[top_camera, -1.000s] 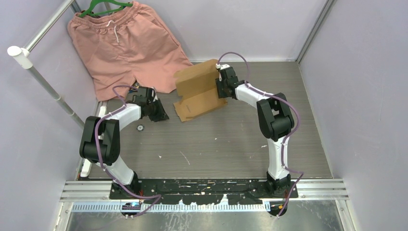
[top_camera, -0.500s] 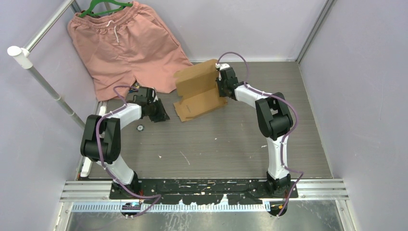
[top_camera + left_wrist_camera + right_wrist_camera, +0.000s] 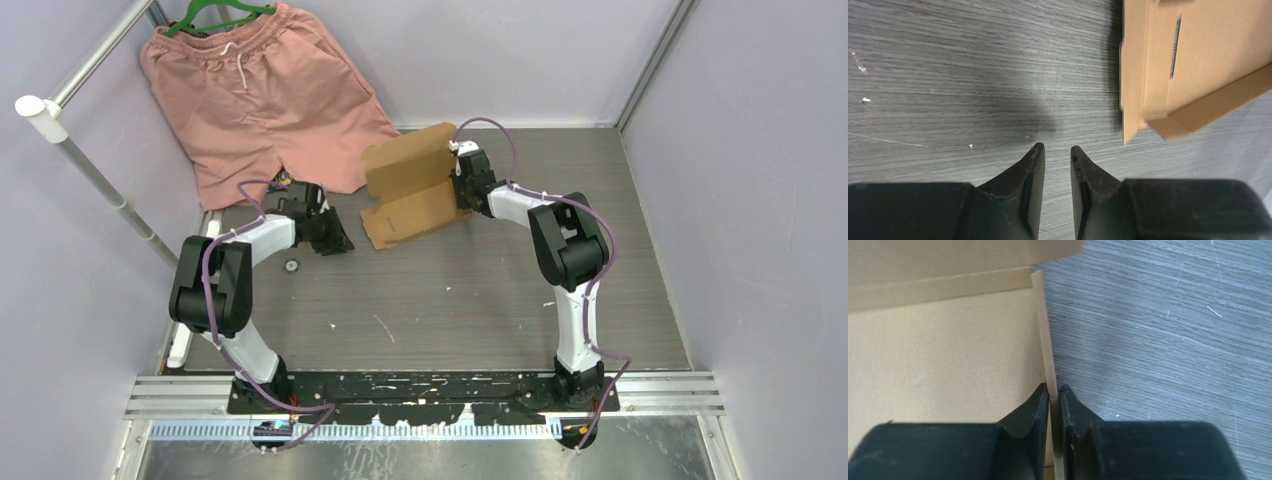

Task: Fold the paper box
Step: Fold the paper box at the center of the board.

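The paper box (image 3: 410,185) is brown cardboard, partly folded, with one panel raised at the back of the table. My right gripper (image 3: 463,192) sits at its right side. In the right wrist view the jaws (image 3: 1054,388) are shut on the thin upright edge of the paper box (image 3: 948,350). My left gripper (image 3: 332,240) rests low on the table, left of the box and apart from it. Its fingers (image 3: 1057,147) stand a little open with only bare table between them. The corner of the paper box (image 3: 1193,60) lies ahead and to the right.
Salmon-pink shorts (image 3: 260,90) on a green hanger (image 3: 215,15) lie at the back left. A metal rail (image 3: 90,170) runs along the left side. A small round object (image 3: 291,265) lies near the left gripper. Purple walls enclose the grey table (image 3: 450,290).
The right jaws have closed onto the cardboard edge and the right wrist has shifted slightly. The left jaws have parted a little; the left arm has hardly moved.
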`<state>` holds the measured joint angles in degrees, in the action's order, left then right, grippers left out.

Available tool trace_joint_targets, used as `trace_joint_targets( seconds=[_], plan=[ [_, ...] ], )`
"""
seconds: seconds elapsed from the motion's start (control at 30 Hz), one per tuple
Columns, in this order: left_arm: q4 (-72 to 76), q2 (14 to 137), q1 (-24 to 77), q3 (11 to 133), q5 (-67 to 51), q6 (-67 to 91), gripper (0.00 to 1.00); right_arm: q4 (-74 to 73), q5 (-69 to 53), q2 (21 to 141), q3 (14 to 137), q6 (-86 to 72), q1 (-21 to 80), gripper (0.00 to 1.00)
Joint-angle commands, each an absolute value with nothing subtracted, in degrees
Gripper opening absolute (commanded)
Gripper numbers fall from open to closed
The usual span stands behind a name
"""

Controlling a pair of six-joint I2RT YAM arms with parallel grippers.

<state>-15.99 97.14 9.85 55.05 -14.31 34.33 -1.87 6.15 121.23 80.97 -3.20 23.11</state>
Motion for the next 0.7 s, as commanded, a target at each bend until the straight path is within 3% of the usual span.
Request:
trace_joint_targets(
  seconds=[0.0, 0.67],
  plan=[
    [-13.1, 97.8, 9.6, 56.5, -15.8, 35.1, 0.27, 2.5, 7.1, 118.7, 79.5, -4.0, 22.9, 0.17],
    [-7.9, 107.7, 9.2, 58.0, -19.1, 39.6, 0.28, 1.9, 8.5, 108.5, 67.0, -7.7, 23.4, 0.14]
  ],
)
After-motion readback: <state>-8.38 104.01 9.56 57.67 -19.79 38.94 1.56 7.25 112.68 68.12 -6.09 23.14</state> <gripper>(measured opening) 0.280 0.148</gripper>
